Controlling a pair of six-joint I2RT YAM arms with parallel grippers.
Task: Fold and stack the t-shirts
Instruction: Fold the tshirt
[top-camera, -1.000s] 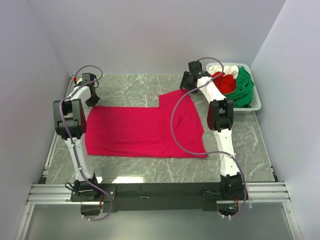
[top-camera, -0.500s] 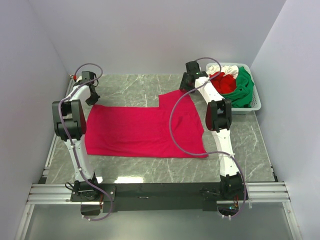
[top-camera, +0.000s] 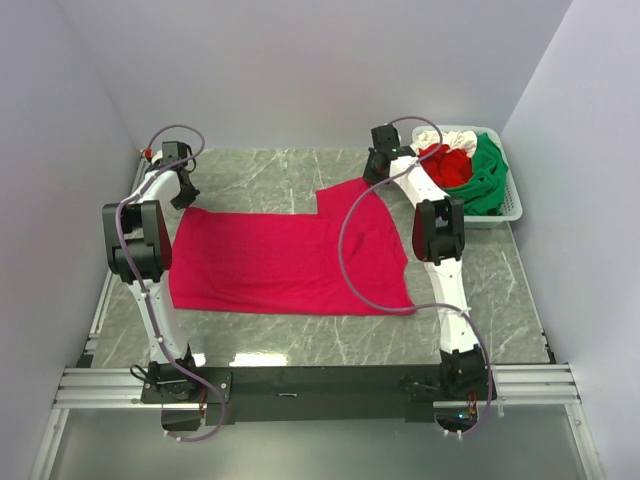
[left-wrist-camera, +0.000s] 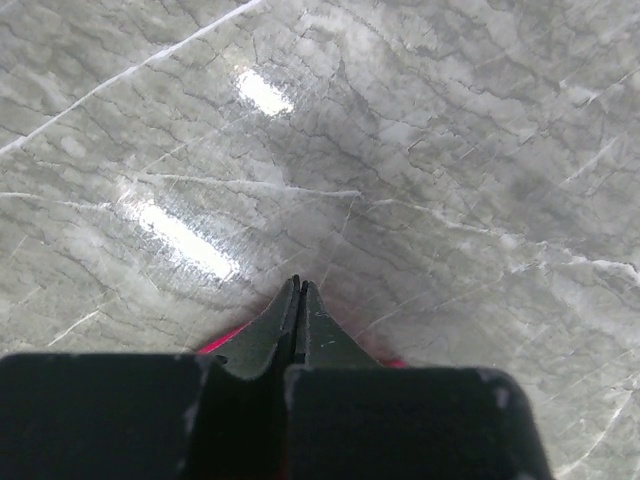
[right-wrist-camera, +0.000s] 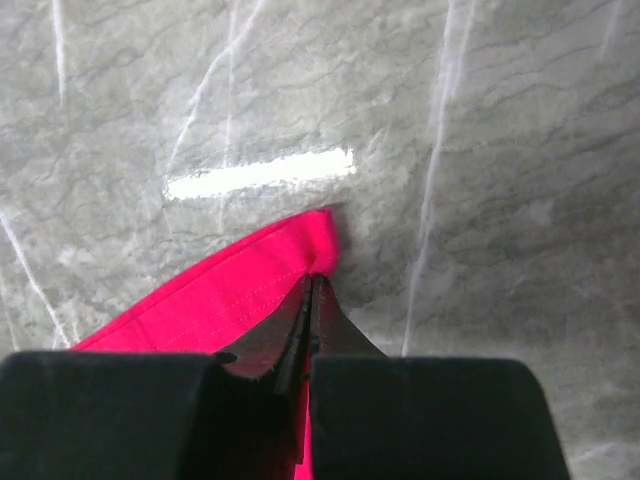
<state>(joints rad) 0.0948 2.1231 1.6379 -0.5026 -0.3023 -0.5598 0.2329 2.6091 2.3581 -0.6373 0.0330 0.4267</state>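
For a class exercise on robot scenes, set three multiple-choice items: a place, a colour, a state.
1. Where is the white basket? A) far right of the table B) near left C) between the arms
2. What colour is the spread t-shirt? A) green B) crimson C) white
3. The right gripper is: A) wide open B) shut on the shirt's corner C) unseen
Answers: 1 A, it stands by the far right edge; 2 B, the cloth is crimson; 3 B, it pinches the hem.
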